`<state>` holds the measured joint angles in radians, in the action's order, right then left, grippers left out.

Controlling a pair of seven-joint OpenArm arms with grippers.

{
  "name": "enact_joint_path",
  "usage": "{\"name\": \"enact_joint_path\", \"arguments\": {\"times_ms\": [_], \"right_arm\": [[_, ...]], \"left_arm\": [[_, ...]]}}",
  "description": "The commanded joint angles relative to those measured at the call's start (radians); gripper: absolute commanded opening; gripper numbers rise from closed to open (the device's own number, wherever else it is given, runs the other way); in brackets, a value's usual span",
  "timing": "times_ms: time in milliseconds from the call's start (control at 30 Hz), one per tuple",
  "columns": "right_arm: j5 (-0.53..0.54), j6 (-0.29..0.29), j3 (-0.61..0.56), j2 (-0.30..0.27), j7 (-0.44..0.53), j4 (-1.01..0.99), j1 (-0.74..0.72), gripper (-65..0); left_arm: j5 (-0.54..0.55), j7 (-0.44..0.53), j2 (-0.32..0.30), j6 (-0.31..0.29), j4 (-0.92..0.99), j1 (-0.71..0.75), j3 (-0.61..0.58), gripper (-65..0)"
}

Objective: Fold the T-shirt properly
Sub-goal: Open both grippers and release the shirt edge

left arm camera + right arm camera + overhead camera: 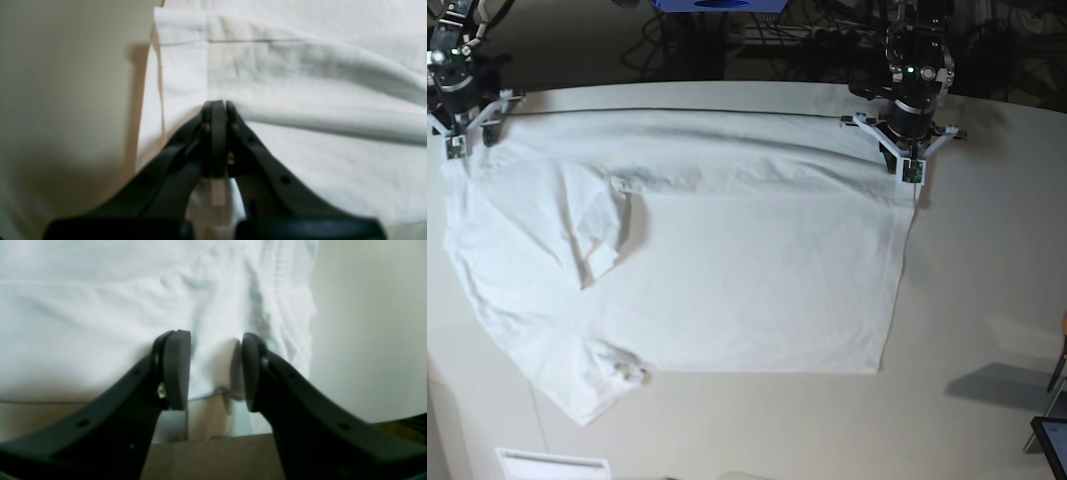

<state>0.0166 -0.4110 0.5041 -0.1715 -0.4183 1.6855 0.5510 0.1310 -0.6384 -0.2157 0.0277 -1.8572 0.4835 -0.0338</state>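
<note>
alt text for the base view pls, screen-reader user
A white T-shirt lies spread, wrinkled, on an off-white table, one sleeve folded onto the body. The left gripper is shut on its far corner on the view's right; the right gripper is at the opposite far corner, fingers apart.

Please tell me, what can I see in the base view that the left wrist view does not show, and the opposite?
Only the base view shows the whole T-shirt spread on the table, one sleeve folded over the body, and the right gripper at the shirt's other far corner. Only the left wrist view shows the left gripper close up, its jaws shut on a raised fold of cloth beside the hem stitching. Both views show the white shirt, the pale tabletop beside its edge, and the left gripper at the shirt's edge.
</note>
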Motion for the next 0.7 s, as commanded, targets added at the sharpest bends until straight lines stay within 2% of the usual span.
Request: {"name": "enact_joint_path", "arguments": {"times_ms": [0, 233, 667], "right_arm": [[-0.096, -0.012, 0.005, 0.010, -0.175, -0.022, 0.045, -40.6], [-0.096, -0.013, 0.005, 0.030, -0.189, 0.011, 0.060, -40.6], [-0.100, -0.013, 0.005, 0.030, -0.195, 0.113, -0.003, -40.6]], "left_arm": [[-0.015, 0.004, -0.009, 0.011, -0.023, 0.007, 0.005, -65.0], [-0.015, 0.004, -0.008, 0.011, -0.040, 0.033, 0.005, -65.0], [-0.008, 0.004, -0.006, 0.011, -0.081, 0.044, 0.007, -65.0]]}}
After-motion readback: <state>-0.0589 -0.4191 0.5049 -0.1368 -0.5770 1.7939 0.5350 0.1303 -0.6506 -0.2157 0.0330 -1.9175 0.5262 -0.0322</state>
